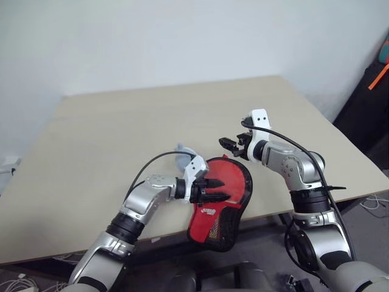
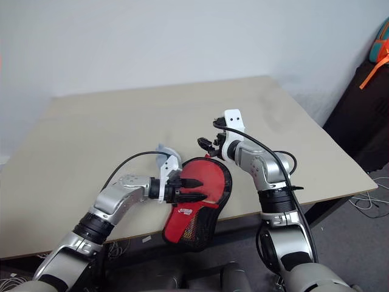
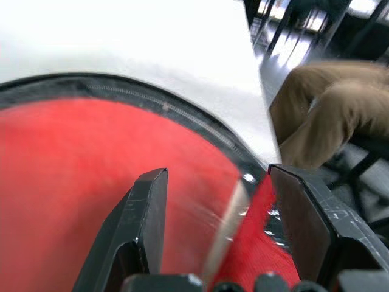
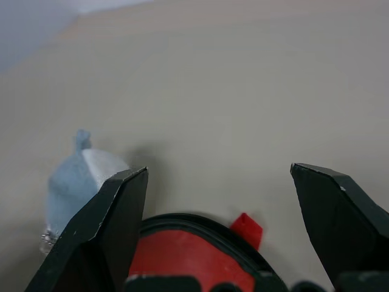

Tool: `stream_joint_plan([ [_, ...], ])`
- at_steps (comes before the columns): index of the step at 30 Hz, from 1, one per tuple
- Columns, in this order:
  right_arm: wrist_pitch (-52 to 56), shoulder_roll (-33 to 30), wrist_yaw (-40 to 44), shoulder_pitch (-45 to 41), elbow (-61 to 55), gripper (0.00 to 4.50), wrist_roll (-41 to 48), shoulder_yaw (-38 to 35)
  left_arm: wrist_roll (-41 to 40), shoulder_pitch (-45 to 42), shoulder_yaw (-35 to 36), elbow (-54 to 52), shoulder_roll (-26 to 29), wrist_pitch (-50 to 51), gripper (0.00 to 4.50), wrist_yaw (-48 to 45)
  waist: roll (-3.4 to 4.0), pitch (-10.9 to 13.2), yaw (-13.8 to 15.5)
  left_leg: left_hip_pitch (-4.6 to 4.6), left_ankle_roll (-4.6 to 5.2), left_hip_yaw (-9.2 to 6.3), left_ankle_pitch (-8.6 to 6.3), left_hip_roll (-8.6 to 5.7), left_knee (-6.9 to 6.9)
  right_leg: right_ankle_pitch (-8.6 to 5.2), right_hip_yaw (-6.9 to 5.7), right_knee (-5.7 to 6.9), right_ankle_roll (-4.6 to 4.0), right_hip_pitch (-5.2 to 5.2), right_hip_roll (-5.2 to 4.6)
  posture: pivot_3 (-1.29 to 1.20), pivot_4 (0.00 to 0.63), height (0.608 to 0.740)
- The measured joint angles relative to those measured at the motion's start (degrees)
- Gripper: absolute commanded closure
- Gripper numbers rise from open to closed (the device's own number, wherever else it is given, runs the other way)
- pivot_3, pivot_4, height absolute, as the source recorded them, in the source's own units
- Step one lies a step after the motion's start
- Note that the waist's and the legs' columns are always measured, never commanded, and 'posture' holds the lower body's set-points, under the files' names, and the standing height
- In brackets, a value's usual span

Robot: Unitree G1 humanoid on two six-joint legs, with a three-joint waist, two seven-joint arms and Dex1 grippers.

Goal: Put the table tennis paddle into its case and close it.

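- Two arms reach over the beige rectangular surface [image 1: 121, 134] in the left eye view; the soft red paddle-shaped case with black edging [image 1: 220, 204] lies at the near edge, its dark mesh narrow end hanging past that edge; the left gripper [image 1: 213, 190] has both black fingers above the case, apart and not pinching it; the right gripper [image 1: 228, 144] hovers just beyond the case's round end, fingers spread, holding nothing.
- Right eye view: same layout; small white print shows on the case's red face near the narrow end.
- Left wrist view: the fingers [image 3: 143, 213] are apart over a red layer; a plain red face, apparently the table tennis paddle [image 3: 67, 182], lies inside the zip edge.
- Right wrist view: wide-apart fingers [image 4: 109, 225] frame the case's round end and its small red tab [image 4: 246, 230].
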Motion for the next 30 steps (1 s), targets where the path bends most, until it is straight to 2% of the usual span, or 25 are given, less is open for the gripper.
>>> stream_joint_plan([
  [4,0.01,0.15,0.39,-1.71,1.17,0.41,0.19,-0.91,5.38,-1.17,-2.53,-0.23,1.32,-1.41,1.75,0.24,0.01,-0.02,-0.03,0.09,0.00,0.00,0.00,0.00,0.02,0.00,0.00,0.01,0.00,0.09,0.01,0.00,0.000,0.740],
  [10,-0.33,1.68,4.18,-8.21,6.70,0.41,1.66,-2.23,7.22,0.20,-2.65,-3.73,3.08,1.18,1.75,0.12,0.02,-0.20,-0.13,0.29,0.01,-0.05,-0.01,0.06,-0.04,-0.01,-0.03,0.00,0.01,0.29,0.06,0.00,0.000,0.740],
  [16,-1.68,4.80,9.03,-12.09,17.11,0.41,1.97,-1.18,7.63,1.28,-2.23,-5.12,3.33,2.64,1.75,0.69,-0.02,-0.25,-0.15,1.00,0.14,-0.05,-0.10,0.08,-0.19,-0.22,-0.04,-0.06,0.31,0.94,0.07,0.00,0.000,0.740],
  [20,-3.01,7.05,12.53,-15.19,22.91,0.41,1.78,0.29,7.58,1.70,-1.81,-5.71,3.15,4.22,1.75,0.86,-0.01,-0.26,-0.60,1.01,0.13,-0.12,-0.10,0.08,-0.18,-0.21,-0.06,-0.04,0.30,0.93,0.07,0.00,0.000,0.740],
  [22,-4.34,7.68,14.56,-16.36,25.61,0.05,1.27,1.40,7.52,1.94,-1.35,-5.82,2.83,4.70,1.70,0.99,-0.01,-0.27,-0.74,1.01,0.13,-0.27,-0.10,0.07,-0.18,-0.20,-0.07,-0.04,0.28,0.95,0.06,0.00,0.000,0.740],
  [23,-5.73,8.12,15.75,-17.04,27.81,0.01,0.61,2.16,7.43,2.05,-0.92,-5.89,2.70,4.90,1.70,1.03,-0.01,-0.30,-0.89,1.01,0.12,-0.44,-0.10,0.07,-0.18,-0.19,-0.08,-0.04,0.26,0.95,0.06,0.00,0.000,0.740],
  [30,-13.58,9.95,20.29,-18.68,43.08,0.01,-5.17,6.40,7.40,2.65,-0.01,-6.24,2.13,5.82,1.70,1.38,0.01,-0.49,-1.18,1.03,0.05,-0.62,-0.14,0.03,-0.17,-0.17,-0.16,-0.02,0.23,0.98,0.04,0.00,0.000,0.740],
])
